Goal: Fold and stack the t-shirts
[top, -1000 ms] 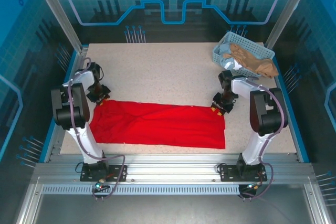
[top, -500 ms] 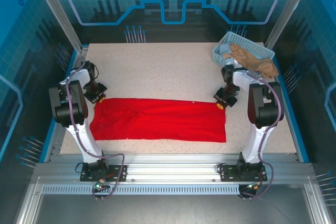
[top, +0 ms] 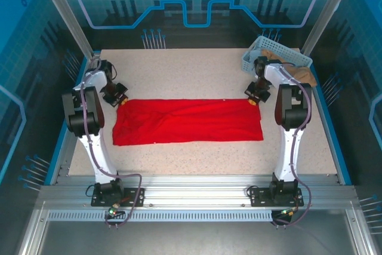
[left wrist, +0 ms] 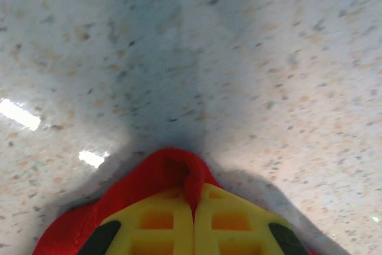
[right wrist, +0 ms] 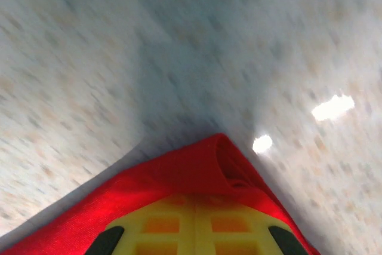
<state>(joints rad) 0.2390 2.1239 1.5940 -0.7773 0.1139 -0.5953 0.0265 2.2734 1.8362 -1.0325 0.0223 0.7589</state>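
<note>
The top view is lit brightly and evenly from above, and the speckled surface (top: 191,76) is rendered sharply. In both wrist views a soft grey shadow is cast ahead of the yellow fingers (left wrist: 156,222), which are out of focus. White glare spots are seen on the surface. The right wrist view is smeared by blur.

I am seeing open speckled beige tabletop (top: 185,73) beyond the folded red cloth t-shirt (top: 188,122); a pale blue plastic lattice basket (top: 258,46) is blocking the far right corner.
</note>
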